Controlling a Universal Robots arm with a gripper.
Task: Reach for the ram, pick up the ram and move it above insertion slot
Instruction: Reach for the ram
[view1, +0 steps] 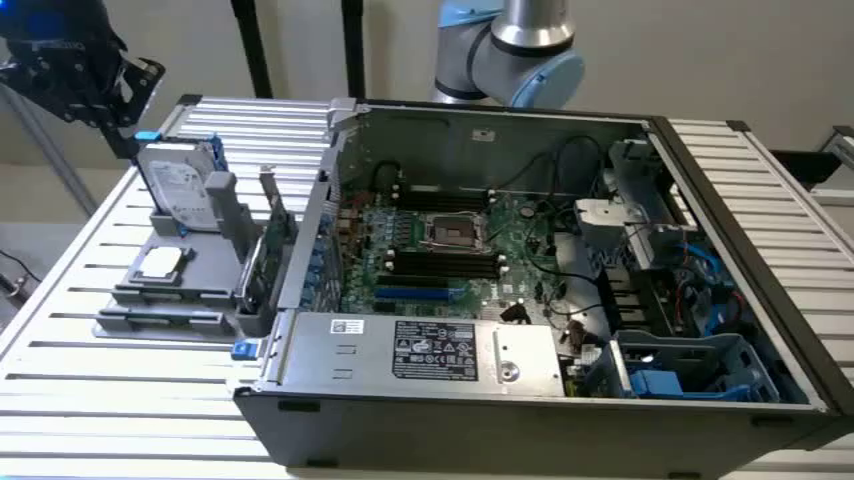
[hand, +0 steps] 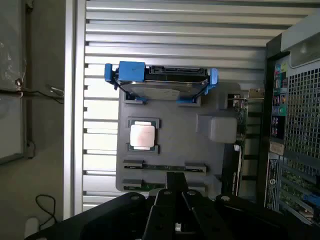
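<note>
One gripper (hand: 176, 186) hangs above the grey holder (hand: 200, 150), outside the case (view1: 534, 410); it's clenched. Ram (hand: 165, 168) stands on edge at the holder's end nearest the gripper, not gripped. Beyond it we see the CPU (hand: 142, 135), then the drive (hand: 162, 82). Slot (view1: 441, 262) sits on the board inside the case, well apart.

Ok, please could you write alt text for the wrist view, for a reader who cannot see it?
The dark gripper hangs over a gray holder tray on a slatted metal table, close to the thin green ram. The tray also holds a processor chip and a blue-framed hard drive, beside a computer case.
</note>
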